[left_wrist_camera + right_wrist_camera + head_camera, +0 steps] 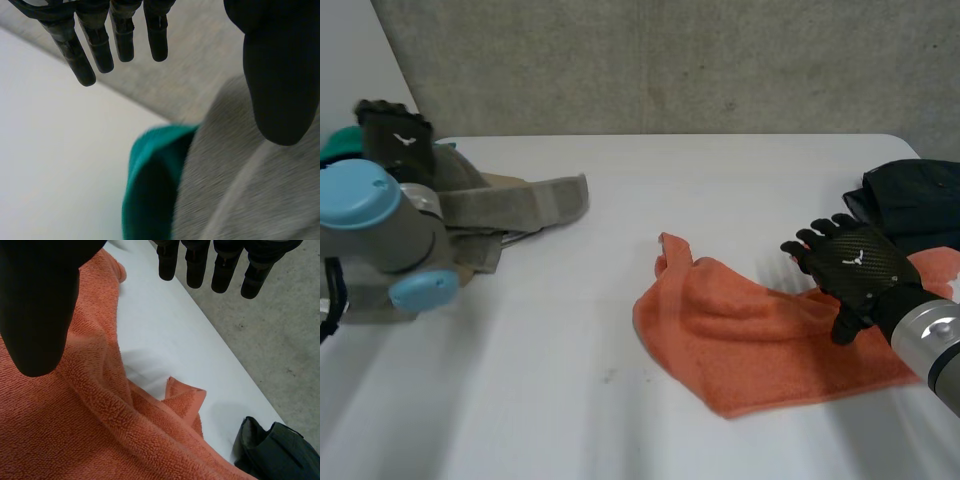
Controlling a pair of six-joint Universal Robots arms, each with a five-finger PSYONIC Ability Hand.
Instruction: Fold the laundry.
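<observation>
Tabletop [740, 180] first: it is white and smooth, so expect cloth to slide on it rather than crease if you drag. The orange towel [760, 350] lies crumpled right of centre, ridged across its middle, with one corner curled up on the far side. A grey cloth pile [520, 205] sits at the far left, and a dark garment [910, 200] lies at the far right, close beside the towel. Your right hand [855, 265] hovers over the towel's right part, fingers straight and spread from the thumb, holding nothing. Your left hand [398, 140] hangs above the grey pile, likewise open and empty, well apart from the towel. A teal cloth [150, 185] peeks from under the grey one. The risks, as I judge them: closing on the ridge would pinch two layers and fold the wrinkle in; reaching for the right edge could snag the dark garment; working one-handed may bunch the towel. The small doubled-over corner [182, 397] near the dark garment could get trapped unless you flatten it.
</observation>
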